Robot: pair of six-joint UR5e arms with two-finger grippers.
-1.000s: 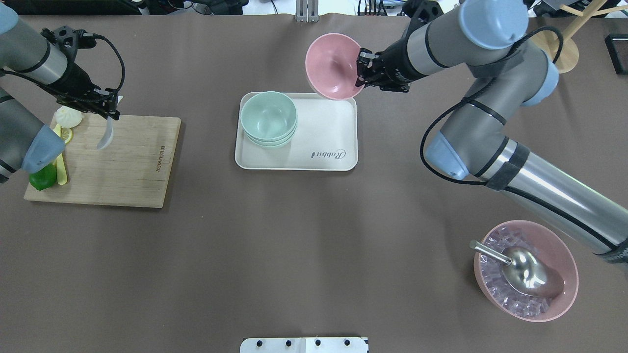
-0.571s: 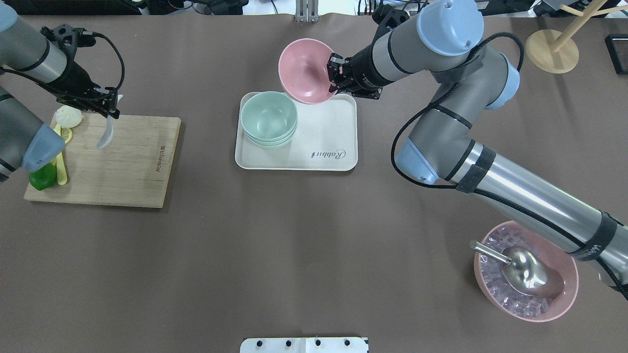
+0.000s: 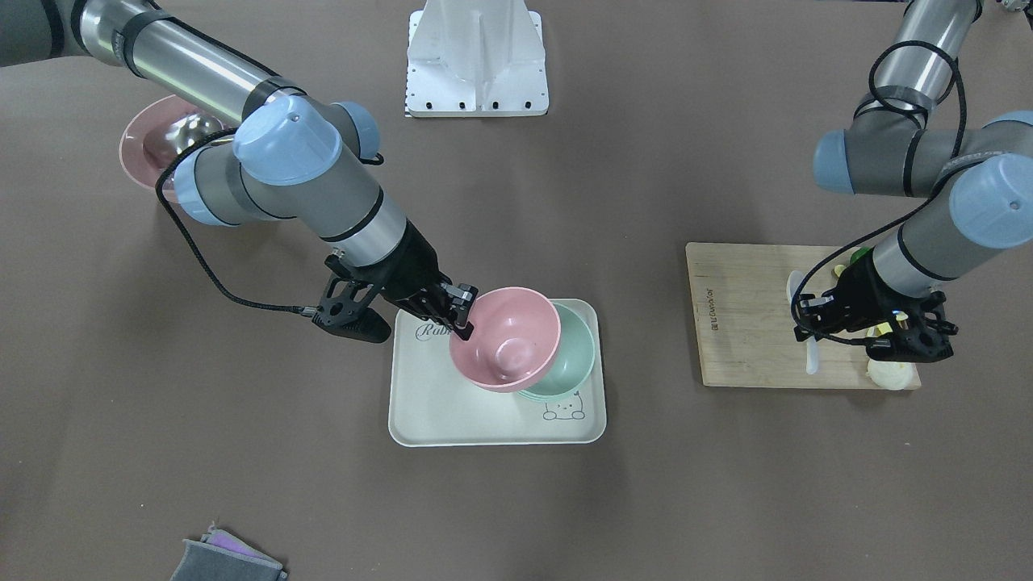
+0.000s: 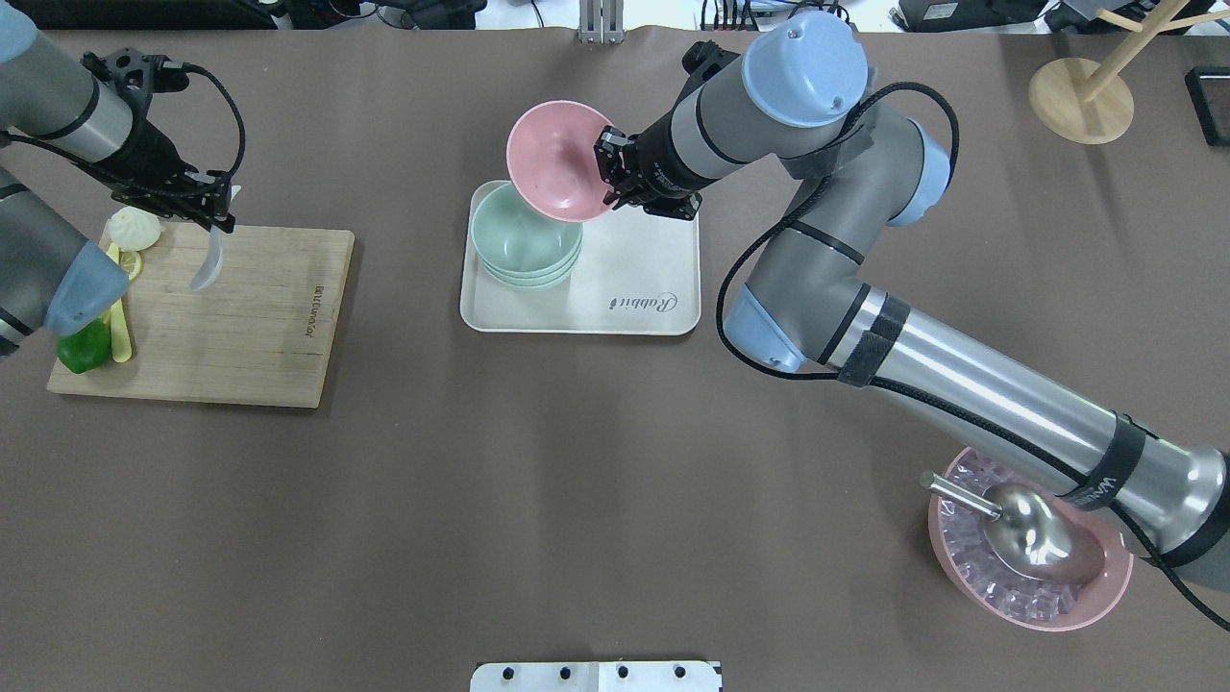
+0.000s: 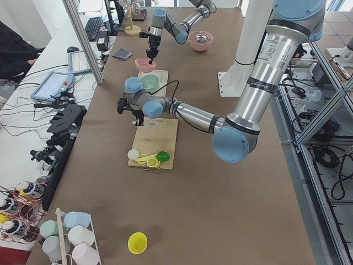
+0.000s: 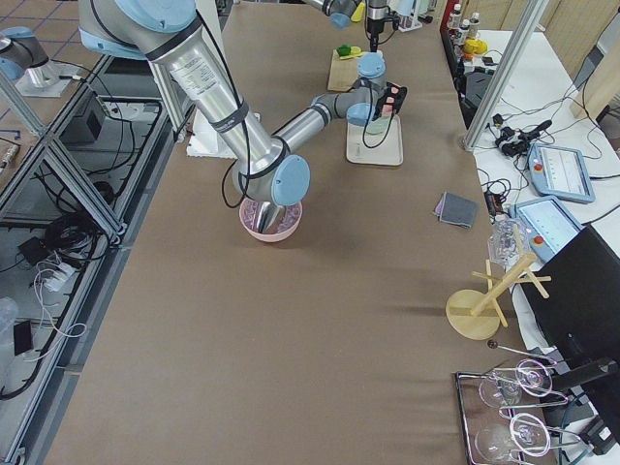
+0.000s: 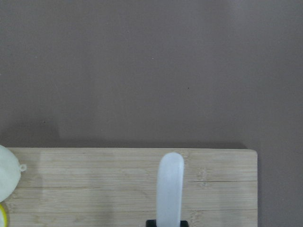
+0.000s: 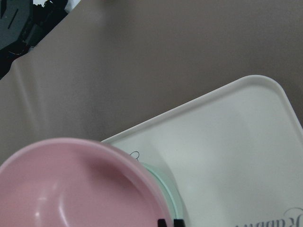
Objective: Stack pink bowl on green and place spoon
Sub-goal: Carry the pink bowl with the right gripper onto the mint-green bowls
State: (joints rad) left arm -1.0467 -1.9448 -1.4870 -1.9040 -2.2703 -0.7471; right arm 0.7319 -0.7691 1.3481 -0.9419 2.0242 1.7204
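My right gripper (image 4: 607,179) is shut on the rim of the pink bowl (image 4: 553,159). It holds the bowl tilted in the air, over the far edge of the stacked green bowls (image 4: 519,248) on the white tray (image 4: 634,284). In the front-facing view the pink bowl (image 3: 508,339) overlaps the green bowls (image 3: 577,355). My left gripper (image 4: 219,207) is shut on the handle of a white spoon (image 4: 206,269), which hangs over the wooden cutting board (image 4: 250,327). The spoon also shows in the left wrist view (image 7: 170,189).
A white bun (image 4: 135,228), a lemon slice and a green pepper (image 4: 82,348) lie at the board's left end. A large pink bowl of ice (image 4: 1086,596) with a metal scoop (image 4: 1023,527) stands front right. A wooden stand (image 4: 1076,96) is at the back right.
My right arm has carried the pink bowl to the left and nearer, from beyond the tray's far edge to over the green bowls. The left arm and spoon have not moved.
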